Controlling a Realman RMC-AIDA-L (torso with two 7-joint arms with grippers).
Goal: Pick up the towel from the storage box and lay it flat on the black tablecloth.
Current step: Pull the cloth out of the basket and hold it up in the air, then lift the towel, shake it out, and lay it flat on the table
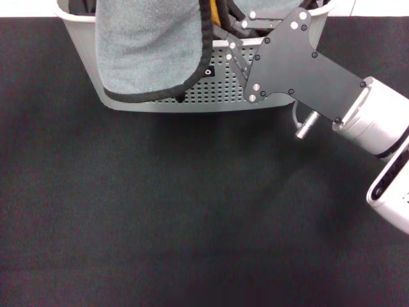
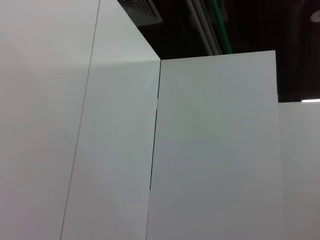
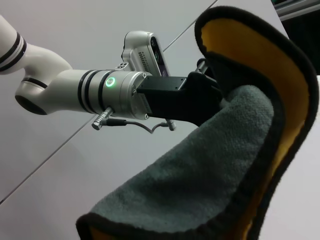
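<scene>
**Towel lifted at the storage box**

Towel (image 1: 150,48) hangs at the top of the head view, grey face outward, black edging along its curved lower border, draped down over the front wall of the storage box (image 1: 255,99). A sliver of its yellow-orange face shows near the right gripper (image 1: 233,29), whose fingers close on the cloth at the box's rim. In the right wrist view the towel (image 3: 210,175) folds over itself, yellow inside and grey outside, with a white-and-silver arm gripping it behind; a green ring light glows on that arm's wrist. No label or readable writing shows. The perforated grey box sits at the far edge of the black tablecloth (image 1: 192,211). The left wrist view shows white panels (image 2: 215,150) and a dark ceiling with pipes.
</scene>
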